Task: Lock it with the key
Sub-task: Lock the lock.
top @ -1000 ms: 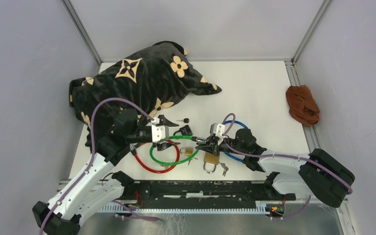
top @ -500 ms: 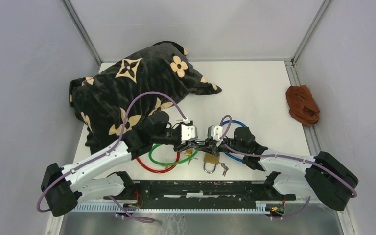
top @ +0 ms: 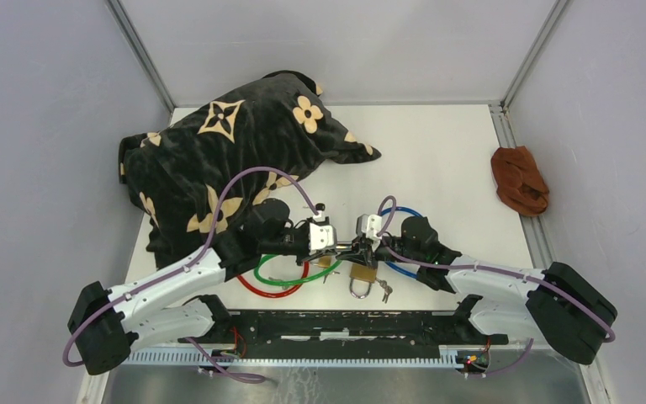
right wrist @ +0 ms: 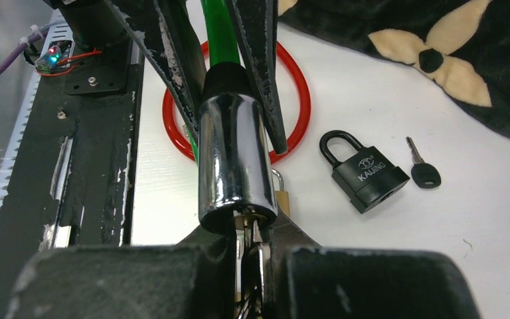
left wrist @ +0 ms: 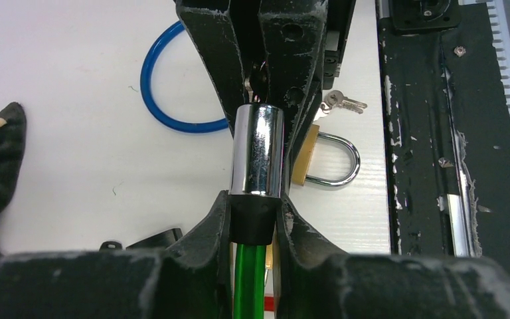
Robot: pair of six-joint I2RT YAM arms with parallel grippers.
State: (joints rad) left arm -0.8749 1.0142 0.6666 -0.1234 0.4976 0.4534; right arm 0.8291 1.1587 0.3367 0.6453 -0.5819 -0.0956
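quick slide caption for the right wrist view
Right end effector holds a key at the chrome cable lock's mouth, left end effector gripping its far end.

1. White shells with black joints and bases make up the left arm (top: 168, 282) and the right arm (top: 488, 273).
2. Purple cables (top: 256, 169) loop along both.
3. Black gripper fingers (left wrist: 199, 239) show white scuffs.
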